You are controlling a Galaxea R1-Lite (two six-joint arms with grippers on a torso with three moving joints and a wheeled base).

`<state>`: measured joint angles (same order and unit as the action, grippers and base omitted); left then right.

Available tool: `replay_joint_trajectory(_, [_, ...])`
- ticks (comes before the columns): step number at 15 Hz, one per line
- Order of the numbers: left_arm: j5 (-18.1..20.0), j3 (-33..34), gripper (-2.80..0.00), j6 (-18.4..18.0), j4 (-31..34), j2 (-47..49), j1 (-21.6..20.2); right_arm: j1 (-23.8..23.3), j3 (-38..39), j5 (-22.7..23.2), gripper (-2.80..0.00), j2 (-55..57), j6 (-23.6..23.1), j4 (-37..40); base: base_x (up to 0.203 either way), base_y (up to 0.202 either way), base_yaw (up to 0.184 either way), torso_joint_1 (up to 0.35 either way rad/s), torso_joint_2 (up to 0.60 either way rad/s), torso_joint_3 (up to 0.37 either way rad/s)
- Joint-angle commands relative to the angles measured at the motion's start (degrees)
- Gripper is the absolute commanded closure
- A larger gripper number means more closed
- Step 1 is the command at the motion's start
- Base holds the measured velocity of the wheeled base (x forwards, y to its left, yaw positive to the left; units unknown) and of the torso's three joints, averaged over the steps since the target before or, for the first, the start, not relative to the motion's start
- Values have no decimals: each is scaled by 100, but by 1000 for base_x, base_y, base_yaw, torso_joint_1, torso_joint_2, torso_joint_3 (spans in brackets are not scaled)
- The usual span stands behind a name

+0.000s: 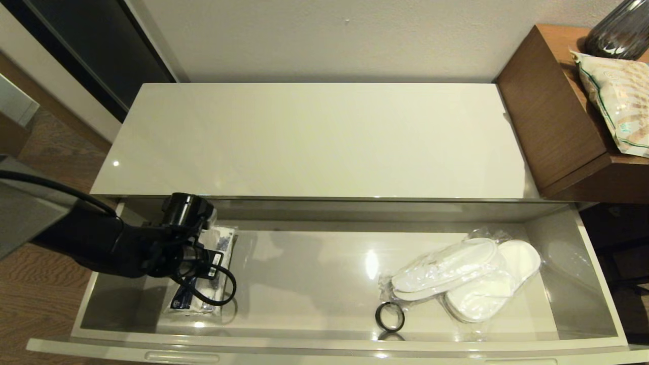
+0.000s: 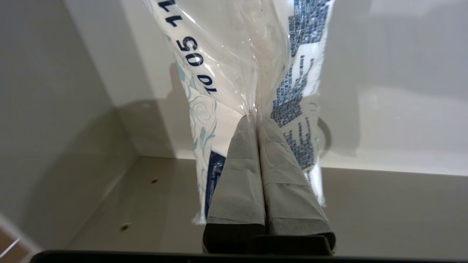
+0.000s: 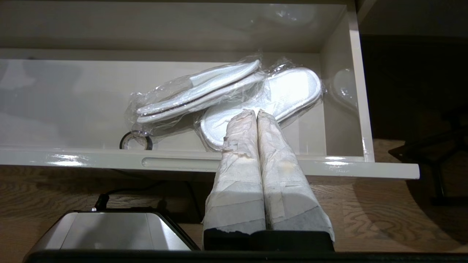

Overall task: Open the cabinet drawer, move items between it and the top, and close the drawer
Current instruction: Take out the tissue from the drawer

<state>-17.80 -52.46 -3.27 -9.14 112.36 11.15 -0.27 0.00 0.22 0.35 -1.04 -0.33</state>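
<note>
- At the left end of the open drawer (image 1: 606, 304), the left gripper (image 2: 257, 118) is seen lowered inside, its padded fingers (image 2: 239, 175) pressed together on a fold of the clear wrapper of the tissue pack (image 1: 200, 284).
- From the wrist view the pack (image 2: 204, 109) is seen hanging or lying straight out ahead of the fingertips; whether it is already clear of the drawer floor cannot be told.
- The pack's long axis is seen to run from the drawer's back toward its front, so it lies crosswise to the drawer's length, with the pinch taken nearer its rear end.
- Directly behind and above the pack, the cabinet top (image 1: 314, 142) is seen bare; the coming move is judged to be a slight nudge of the pack inside the drawer, with the fingers likely to open soon and leave it lying there.
- Further right on the drawer floor a small black ring (image 1: 390, 317) is seen, just beside the bagged slippers (image 1: 466, 279), which lie slanted near the right end, well apart from the left gripper.
- Outside the drawer front, low over the wooden floor, the right gripper (image 3: 257, 112) is seen parked with its fingers closed on nothing; it is pointed toward the slippers (image 3: 226, 91) and is the nearer arm for them.
- At the far right, a brown side table (image 1: 552, 116) with a snack bag (image 1: 616, 101) is seen, untouched.
</note>
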Motion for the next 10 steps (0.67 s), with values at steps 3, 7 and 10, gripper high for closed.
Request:
replay_joint_trajectory(3, [46, -32, 0, -78, 701, -795, 24, 0, 0, 4, 0, 9, -2, -2, 0, 0, 0, 0, 0, 0])
replay_joint_trajectory(7, [145, -86, 0, -104, 1119, -1198, 137, 0, 0, 4, 0, 9, -2, -2, 0, 0, 0, 0, 0, 0])
replay_joint_trajectory(10, [207, -164, 0, -113, 1335, -1390, 210, 0, -8, 4, 0, 9, -2, -2, 0, 0, 0, 0, 0, 0])
